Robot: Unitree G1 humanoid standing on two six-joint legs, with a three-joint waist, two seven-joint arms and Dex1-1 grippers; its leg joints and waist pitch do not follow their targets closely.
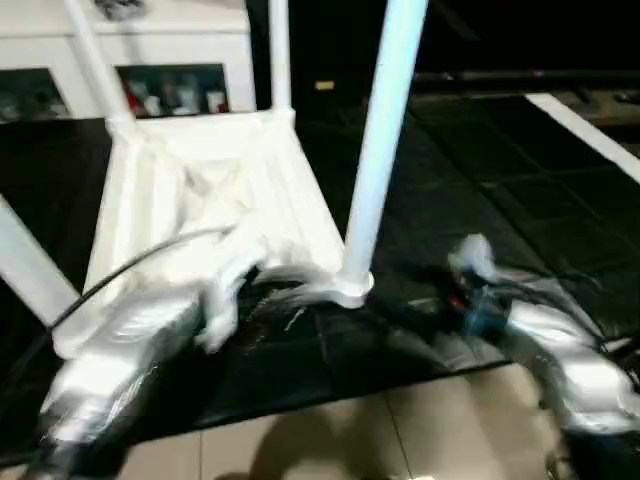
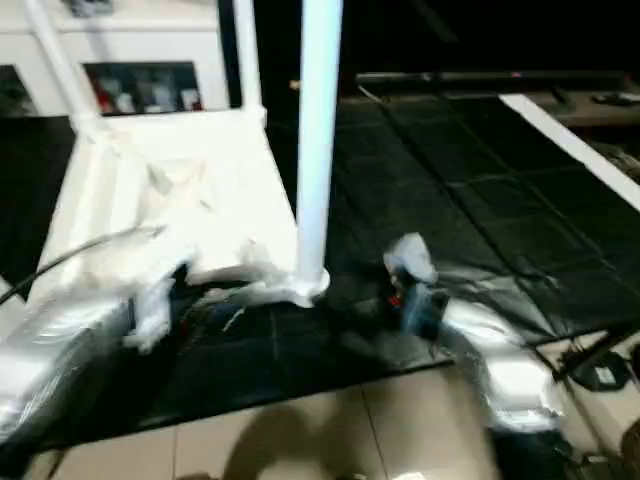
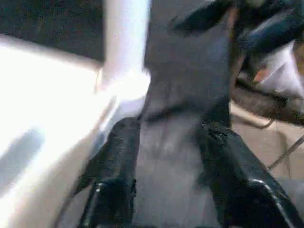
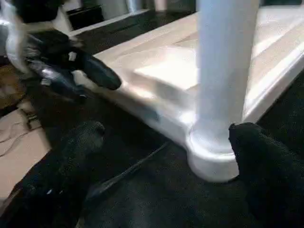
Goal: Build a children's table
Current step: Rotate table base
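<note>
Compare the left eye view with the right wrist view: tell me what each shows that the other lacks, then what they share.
Left eye view alone: the cabinet behind the table, three more upright legs, both silver forearms, and the tiled floor in front of the black mat.

Right wrist view alone: the right gripper close up, its jaws wide apart either side of the near corner socket, with nothing between them.

Both: the upside-down tabletop, the near leg standing in its socket, and the left gripper.

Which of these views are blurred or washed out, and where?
Both eye views: forearms smeared by motion, the upright leg fairly crisp. Left wrist view: the tabletop blown out white with glare. Right wrist view: the near black fingers soft, the corner socket clearer.
</note>
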